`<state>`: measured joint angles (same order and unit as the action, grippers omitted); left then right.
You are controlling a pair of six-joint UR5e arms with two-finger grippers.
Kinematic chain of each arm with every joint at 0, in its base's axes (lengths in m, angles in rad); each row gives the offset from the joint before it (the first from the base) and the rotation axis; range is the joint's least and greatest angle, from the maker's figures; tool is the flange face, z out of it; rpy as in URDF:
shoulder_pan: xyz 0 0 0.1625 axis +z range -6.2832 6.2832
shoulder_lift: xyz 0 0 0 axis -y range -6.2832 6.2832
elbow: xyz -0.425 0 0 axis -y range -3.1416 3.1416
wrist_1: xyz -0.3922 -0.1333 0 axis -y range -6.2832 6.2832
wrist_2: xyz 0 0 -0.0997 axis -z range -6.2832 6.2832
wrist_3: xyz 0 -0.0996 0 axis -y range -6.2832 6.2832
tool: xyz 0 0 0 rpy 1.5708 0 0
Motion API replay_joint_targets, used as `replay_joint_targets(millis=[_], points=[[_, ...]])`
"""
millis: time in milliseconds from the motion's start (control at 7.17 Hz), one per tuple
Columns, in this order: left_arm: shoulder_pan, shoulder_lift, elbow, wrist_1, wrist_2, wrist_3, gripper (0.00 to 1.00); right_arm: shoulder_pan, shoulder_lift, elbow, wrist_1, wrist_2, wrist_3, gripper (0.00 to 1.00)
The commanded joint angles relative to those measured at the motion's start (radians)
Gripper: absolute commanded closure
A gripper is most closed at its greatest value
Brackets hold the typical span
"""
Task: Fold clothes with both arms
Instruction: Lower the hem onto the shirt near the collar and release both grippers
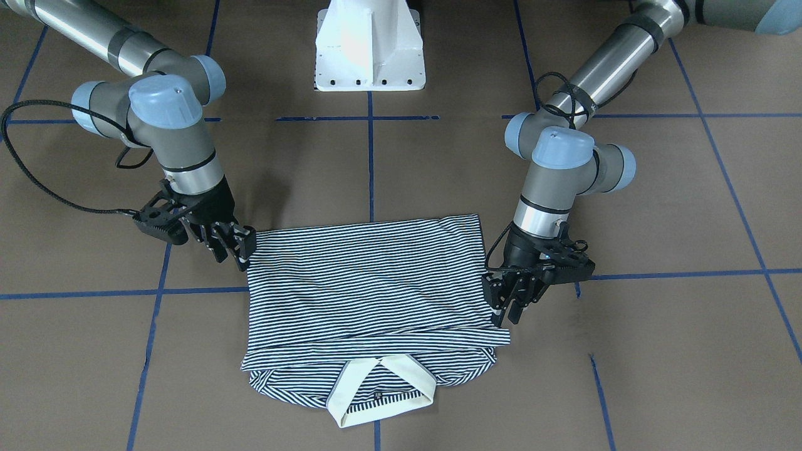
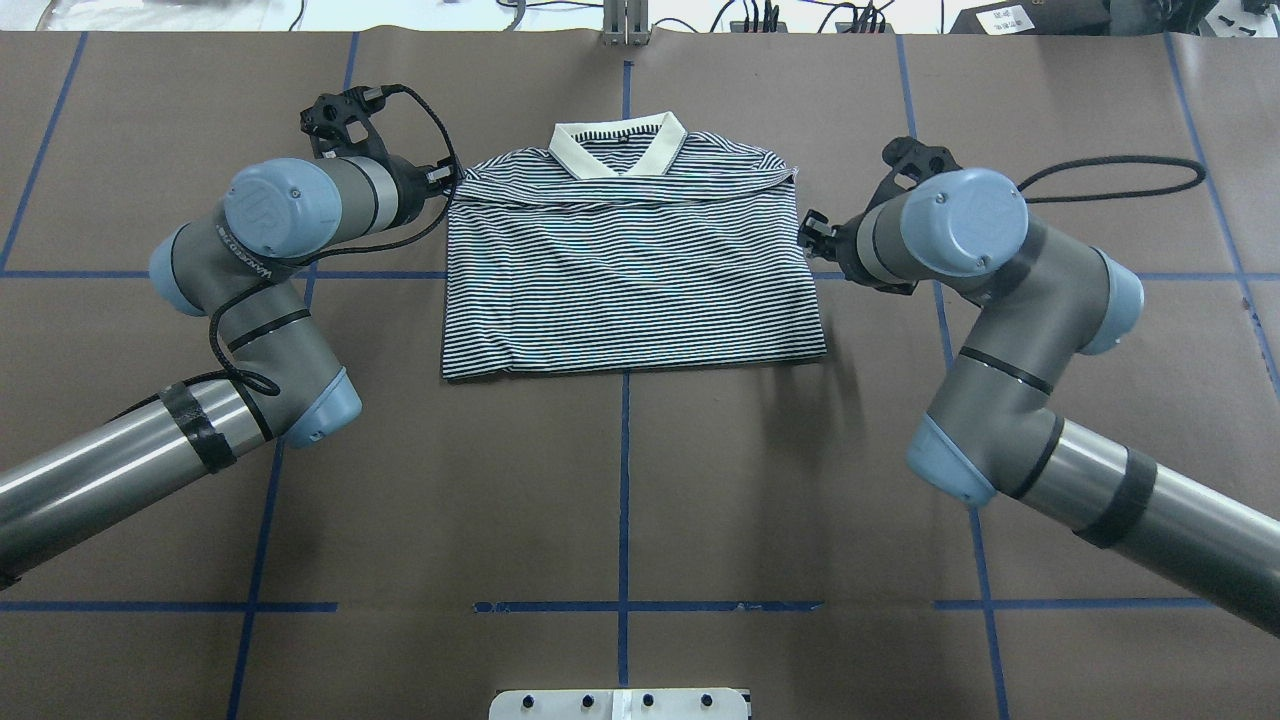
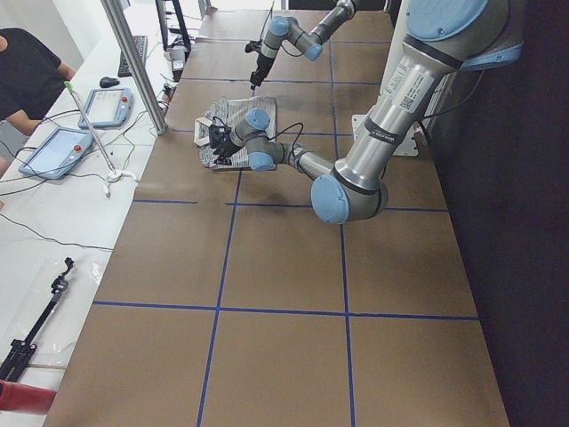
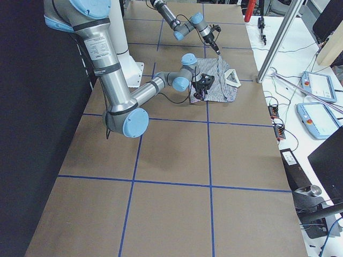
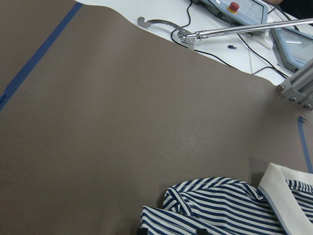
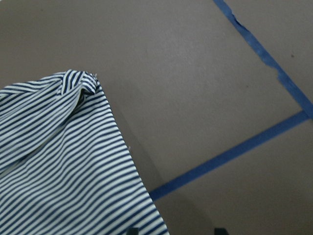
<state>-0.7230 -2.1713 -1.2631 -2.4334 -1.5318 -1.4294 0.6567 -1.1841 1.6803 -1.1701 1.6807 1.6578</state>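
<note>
Overhead exterior view: navy-and-white striped short-sleeved polo shirt (image 2: 630, 270) lies flat on the brown paper-covered bench (image 2: 620, 480), about midway between the two arms.
Fold: lower half is laid up over the chest; its edge stops just short of the plain cream collar (image 2: 617, 150), which points away from the robot.
Left hand (image 1: 506, 307): at the shirt's side edge near the shoulder, fingers apart; contact with the cloth cannot be told.
Right hand (image 1: 233, 249): at the opposite side edge, fingers apart, not clamped on the shirt.
</note>
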Motion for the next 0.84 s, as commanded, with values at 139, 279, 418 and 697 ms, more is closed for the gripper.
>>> replay_joint_targets(millis=[139, 279, 418, 697], points=[[0.002, 0.001, -0.001, -0.001, 0.001, 0.000, 0.56, -0.060, -0.022, 0.006, 0.000, -0.015, 0.053, 0.38], [0.002, 0.002, -0.001, -0.001, 0.001, -0.002, 0.56, -0.068, -0.023, -0.005, 0.000, -0.016, 0.053, 0.37], [0.002, 0.002, 0.001, -0.001, 0.001, 0.000, 0.56, -0.077, -0.019, -0.017, 0.001, -0.021, 0.054, 0.37], [0.002, 0.008, -0.001, -0.001, 0.001, -0.002, 0.56, -0.088, -0.020, -0.019, 0.000, -0.022, 0.053, 0.38]])
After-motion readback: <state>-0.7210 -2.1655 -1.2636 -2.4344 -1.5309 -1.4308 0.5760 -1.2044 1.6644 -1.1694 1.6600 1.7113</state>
